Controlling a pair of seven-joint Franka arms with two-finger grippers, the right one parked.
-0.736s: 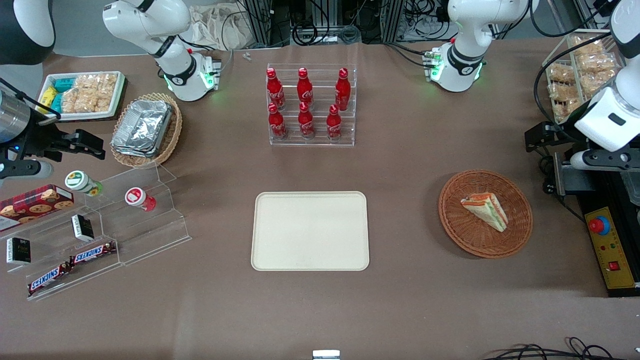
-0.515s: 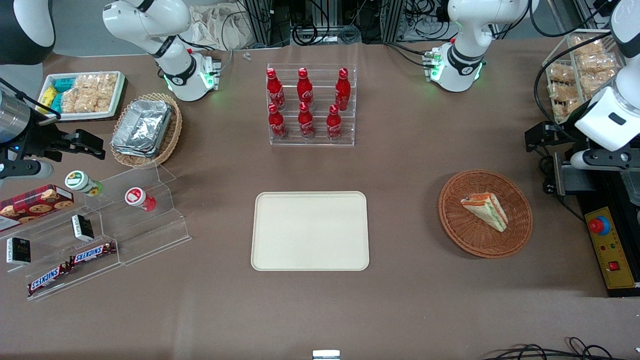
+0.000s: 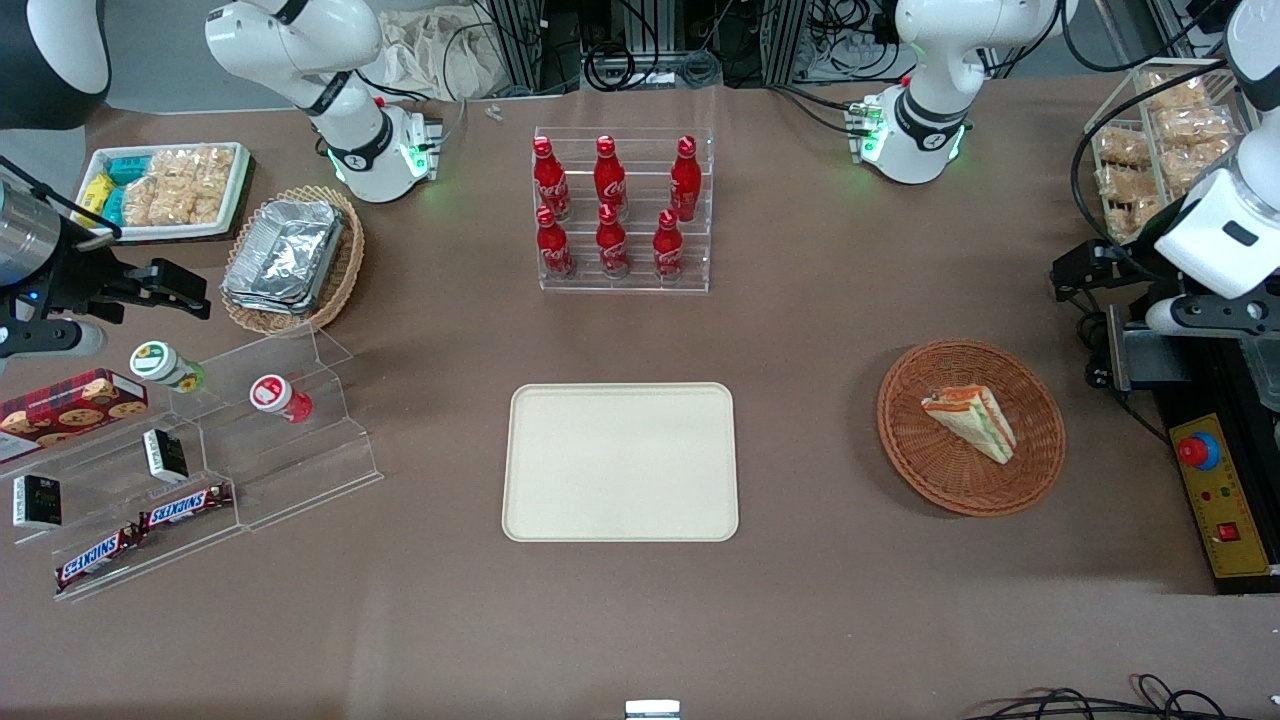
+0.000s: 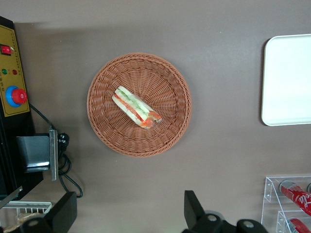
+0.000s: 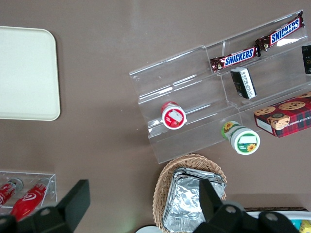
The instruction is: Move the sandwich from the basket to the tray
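Gripper wide open w/ nothing held, high above sandwich in basket; Snickers bars legible

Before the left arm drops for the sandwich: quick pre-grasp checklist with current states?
1. Sandwich lies in the basket, nothing on top of it: ok.
2. Gripper open, fingers wide apart: ok.
3. Gripper directly above the sandwich: not ok; it hangs high, off to one side of the basket, farther from the front camera than it.
4. Gripper empty: ok.
5. Tray bare, room to set the sandwich down: ok.
6. Table between basket and tray free of objects: ok; the bottle rack stands farther from the front camera.
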